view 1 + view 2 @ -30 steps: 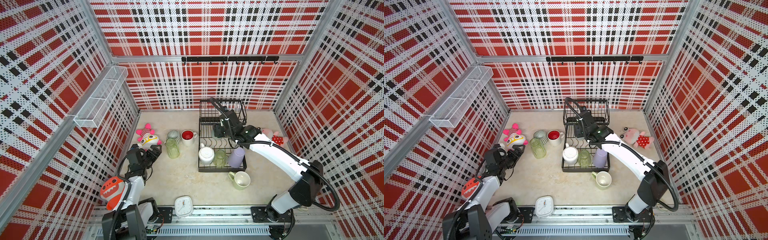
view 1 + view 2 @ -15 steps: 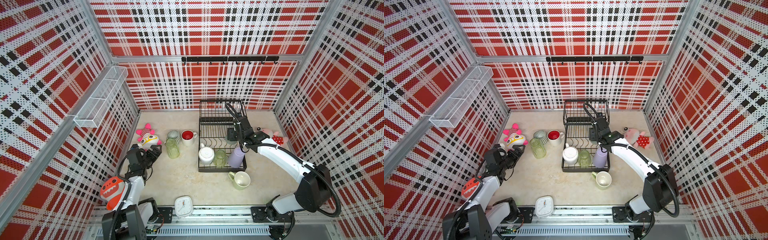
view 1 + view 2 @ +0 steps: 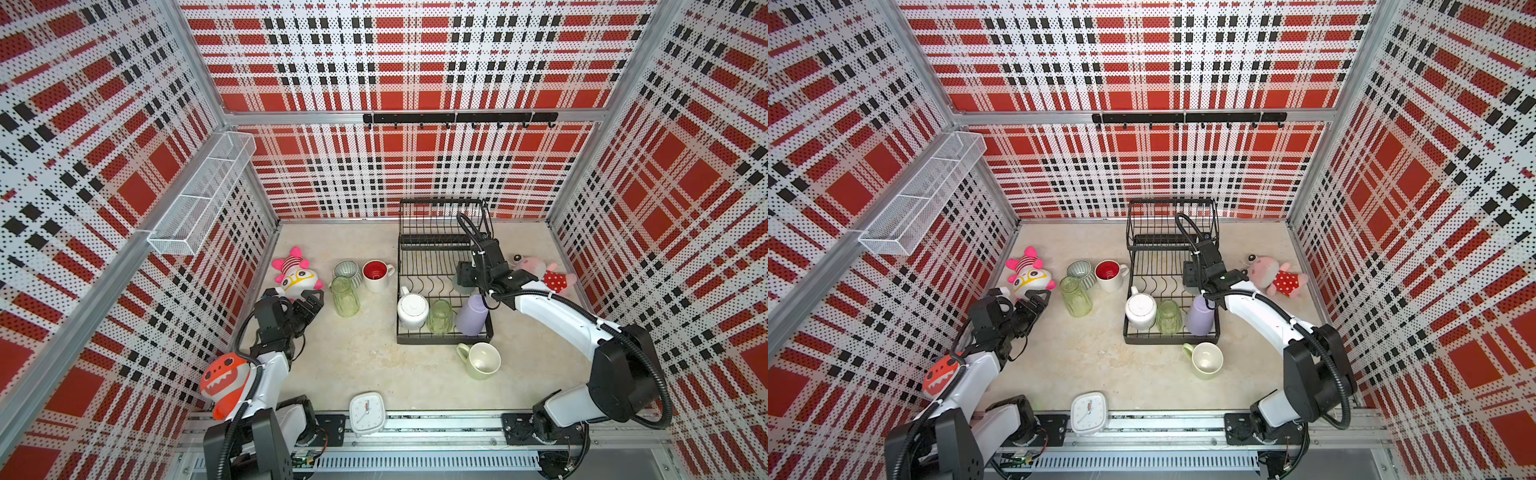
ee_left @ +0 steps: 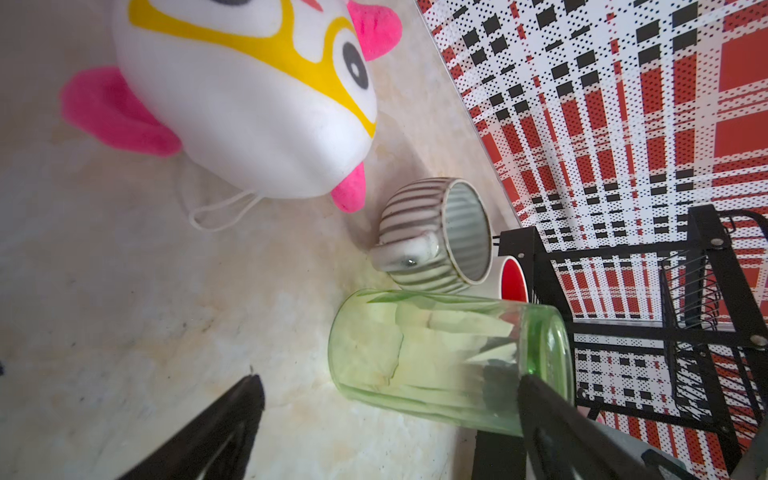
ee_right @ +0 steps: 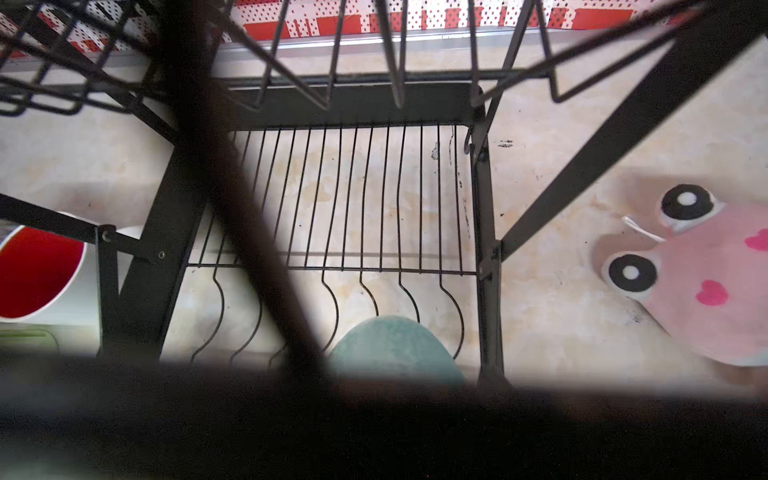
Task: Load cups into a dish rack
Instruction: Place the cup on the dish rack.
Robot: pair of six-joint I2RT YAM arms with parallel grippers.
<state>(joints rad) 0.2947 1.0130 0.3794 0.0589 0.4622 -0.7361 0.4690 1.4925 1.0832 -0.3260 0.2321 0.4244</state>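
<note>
The black wire dish rack (image 3: pixel 440 245) stands at the back. Its lower tier holds a white mug (image 3: pixel 412 309), a green glass (image 3: pixel 440 316) and a lavender tumbler (image 3: pixel 471 316). My right gripper (image 3: pixel 463 279) hangs over that tier's right side, shut on a teal tumbler (image 5: pixel 395 345). On the floor stand a green glass (image 3: pixel 345 296), a ribbed mug (image 3: pixel 347 272), a red-inside mug (image 3: pixel 376 274) and a pale-green mug (image 3: pixel 482 360). My left gripper (image 3: pixel 313 299) is open, just left of the floor glass (image 4: pixel 436 357), with nothing between its fingers.
A pink-and-white plush (image 3: pixel 295 274) lies just behind my left gripper. A pink plush (image 3: pixel 540 272) lies right of the rack, close to my right arm. A white clock (image 3: pixel 366 413) sits at the front edge. A white mesh basket (image 3: pixel 203 199) hangs on the left wall.
My right gripper has come from the rack's upper basket, to the right and down over the lower tier, with the teal tumbler in it. The left arm has not moved.
</note>
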